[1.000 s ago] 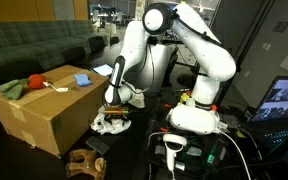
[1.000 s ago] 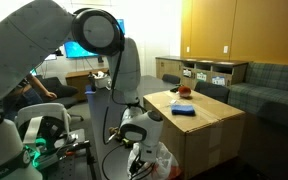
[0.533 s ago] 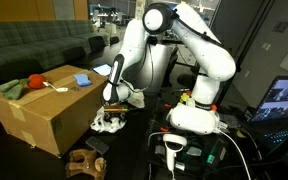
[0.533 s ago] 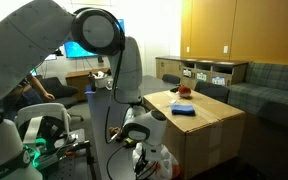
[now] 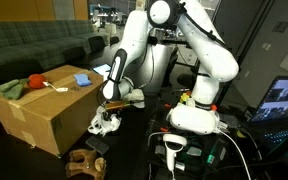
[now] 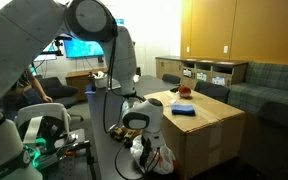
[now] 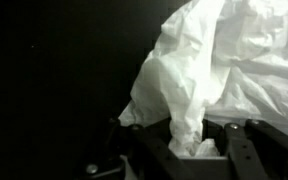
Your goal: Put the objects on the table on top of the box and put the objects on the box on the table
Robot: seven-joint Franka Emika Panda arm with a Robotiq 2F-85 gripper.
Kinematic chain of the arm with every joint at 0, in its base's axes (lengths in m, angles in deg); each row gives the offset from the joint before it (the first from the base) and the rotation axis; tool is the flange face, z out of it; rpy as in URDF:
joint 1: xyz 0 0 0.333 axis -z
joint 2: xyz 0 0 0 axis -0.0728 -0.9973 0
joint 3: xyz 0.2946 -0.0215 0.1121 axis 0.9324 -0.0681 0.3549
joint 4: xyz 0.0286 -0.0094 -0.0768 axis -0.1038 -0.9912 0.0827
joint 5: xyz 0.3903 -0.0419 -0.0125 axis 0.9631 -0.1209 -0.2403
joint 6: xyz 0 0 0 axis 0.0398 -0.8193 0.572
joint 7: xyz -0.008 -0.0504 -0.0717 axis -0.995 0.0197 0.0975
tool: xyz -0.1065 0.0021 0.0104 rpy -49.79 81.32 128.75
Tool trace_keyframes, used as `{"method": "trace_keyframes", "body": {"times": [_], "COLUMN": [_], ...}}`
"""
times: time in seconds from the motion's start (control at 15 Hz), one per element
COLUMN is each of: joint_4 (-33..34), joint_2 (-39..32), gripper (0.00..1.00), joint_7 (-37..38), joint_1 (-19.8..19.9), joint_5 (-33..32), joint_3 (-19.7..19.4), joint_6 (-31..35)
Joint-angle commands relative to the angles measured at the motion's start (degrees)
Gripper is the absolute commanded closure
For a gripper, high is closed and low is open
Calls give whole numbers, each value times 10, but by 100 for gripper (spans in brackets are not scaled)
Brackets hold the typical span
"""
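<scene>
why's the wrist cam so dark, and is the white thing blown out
Wrist view: the table is near black, no detail; the white plastic bag is soft and overexposed at top right. In an exterior view the lit screen glares.

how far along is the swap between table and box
Done: nothing visibly; the blue cloth and red item lie on the box. In hand: the gripper is shut on the white wad, low beside the box. Left: lifting it onto the box, the brown thing too, and clearing the box top.
</scene>
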Motion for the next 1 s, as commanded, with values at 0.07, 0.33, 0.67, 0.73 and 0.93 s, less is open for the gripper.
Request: {"method": "trace_keyframes", "body": {"times": [0.07,0.33,0.67,0.73,0.93], "joint_4": [-85,-158,-226,-233,-246], "joint_2": [104,203,337,362,440], "gripper": [100,100,100,100,100], "joint_7": [-49,-44,3,20,78], "joint_1": [-55,-106,-140,-139,-115], "joint_5": [-44,-105,-197,-216,-271], "joint_3": [-30,-65,-104,-107,-102], "joint_6": [-30,-93,-139,-145,-164]}}
